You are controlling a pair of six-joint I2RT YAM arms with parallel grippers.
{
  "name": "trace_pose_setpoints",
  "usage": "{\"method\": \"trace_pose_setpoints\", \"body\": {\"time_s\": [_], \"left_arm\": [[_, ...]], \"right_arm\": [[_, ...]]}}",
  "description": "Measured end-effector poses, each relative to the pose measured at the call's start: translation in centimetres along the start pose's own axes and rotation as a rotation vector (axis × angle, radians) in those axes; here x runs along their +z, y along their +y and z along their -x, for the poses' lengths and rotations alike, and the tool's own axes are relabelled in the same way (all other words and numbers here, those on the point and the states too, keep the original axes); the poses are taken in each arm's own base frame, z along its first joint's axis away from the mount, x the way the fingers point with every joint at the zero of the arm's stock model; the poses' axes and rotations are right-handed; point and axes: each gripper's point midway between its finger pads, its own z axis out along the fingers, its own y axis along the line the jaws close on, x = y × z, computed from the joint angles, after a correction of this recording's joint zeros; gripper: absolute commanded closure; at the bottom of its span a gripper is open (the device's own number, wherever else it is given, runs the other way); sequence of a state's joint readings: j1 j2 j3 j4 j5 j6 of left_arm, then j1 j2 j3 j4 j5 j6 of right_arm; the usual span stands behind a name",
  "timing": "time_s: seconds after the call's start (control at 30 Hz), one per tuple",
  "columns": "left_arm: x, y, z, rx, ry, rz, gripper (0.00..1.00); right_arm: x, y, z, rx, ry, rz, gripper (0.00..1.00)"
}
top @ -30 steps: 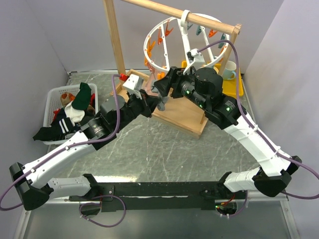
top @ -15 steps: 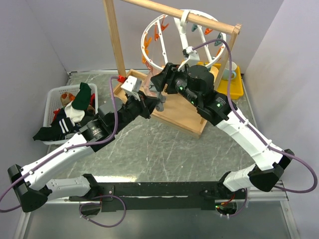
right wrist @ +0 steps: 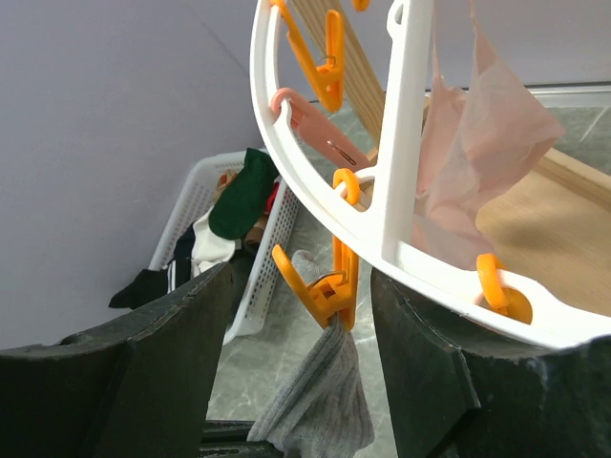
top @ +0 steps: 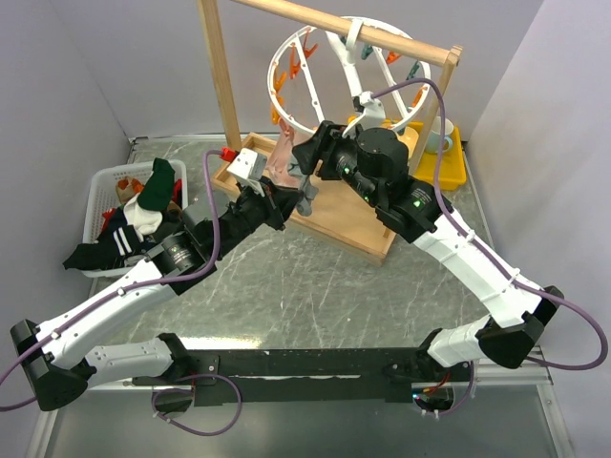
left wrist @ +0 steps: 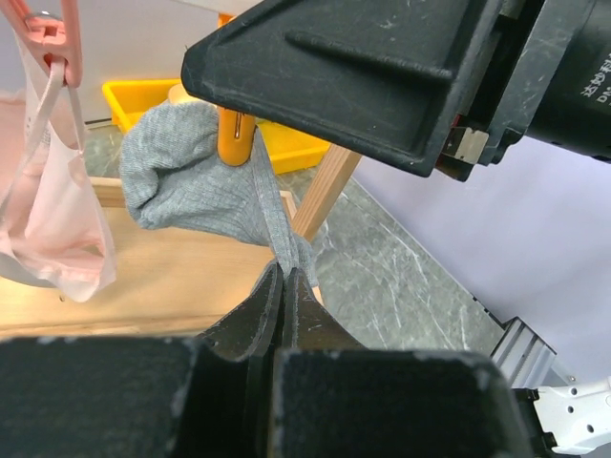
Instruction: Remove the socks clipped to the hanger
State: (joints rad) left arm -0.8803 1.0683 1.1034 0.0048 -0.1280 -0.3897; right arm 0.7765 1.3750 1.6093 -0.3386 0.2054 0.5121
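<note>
Grip first: the left gripper is clamped tight on the grey sock at its lower end, and the sock hangs from an orange clothespin under the hanger. The right gripper has its fingers apart either side of that pin (not squeezing yet); I judge they should press its upper wings open before the left draws down gently, sparing the pale pink sock beyond. White lettering on the right arm's housing is cropped, unreadable

The grey marbled worktop carries a white basket of socks at the left edge. The rack's wooden base stands at upper centre, a yellow tray at upper right, and a black rail runs along the bottom.
</note>
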Motion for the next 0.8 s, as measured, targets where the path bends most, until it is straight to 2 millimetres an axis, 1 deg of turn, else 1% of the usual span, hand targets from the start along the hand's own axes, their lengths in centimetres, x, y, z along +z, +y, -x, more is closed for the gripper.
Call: {"method": "trace_pose_setpoints", "body": {"time_s": [0.03,0.07,0.17,0.27,0.33,0.37,0.4,0.5,0.6,0.7,0.77,0.8], "left_arm": [[0.0,0.0,0.0,0.0,0.0,0.0,0.99],[0.0,0.0,0.0,0.0,-0.001,-0.001,0.99],[0.0,-0.2,0.0,-0.002,-0.001,-0.008,0.99],[0.0,-0.3,0.1,-0.008,-0.001,-0.015,0.99],[0.0,-0.5,0.0,-0.016,0.002,-0.022,0.99],[0.0,-0.6,0.0,-0.021,0.004,-0.027,0.99],[0.0,-0.7,-0.1,-0.024,0.006,-0.032,0.99],[0.0,-1.0,-0.4,-0.036,0.015,-0.05,0.99],[0.0,-1.0,-1.1,-0.041,0.034,-0.057,0.99],[-0.1,-0.2,-3.1,-0.03,0.099,-0.032,0.99],[-0.2,0.6,-4.8,-0.02,0.159,0.003,0.99],[-0.4,1.4,-5.8,-0.011,0.198,0.039,0.99]], "right_arm": [[0.0,0.0,0.0,0.0,-0.002,0.001,0.4],[0.0,0.1,0.1,0.0,-0.005,0.003,0.49],[0.2,0.3,0.4,-0.002,-0.02,0.017,0.63],[0.4,0.4,0.5,-0.001,-0.034,0.024,0.67],[0.5,0.3,0.4,-0.004,-0.04,0.019,0.68],[0.5,0.2,0.5,-0.008,-0.043,0.017,0.72],[0.5,0.1,0.5,-0.012,-0.046,0.012,0.74],[0.5,0.0,0.6,-0.024,-0.049,0.008,0.75],[0.5,-0.1,0.5,-0.03,-0.052,0.007,0.75],[0.2,-0.4,0.5,-0.039,-0.058,0.003,0.74],[-0.1,-0.7,0.6,-0.044,-0.068,-0.004,0.73],[-0.3,-0.8,0.6,-0.046,-0.073,-0.006,0.7]]}}
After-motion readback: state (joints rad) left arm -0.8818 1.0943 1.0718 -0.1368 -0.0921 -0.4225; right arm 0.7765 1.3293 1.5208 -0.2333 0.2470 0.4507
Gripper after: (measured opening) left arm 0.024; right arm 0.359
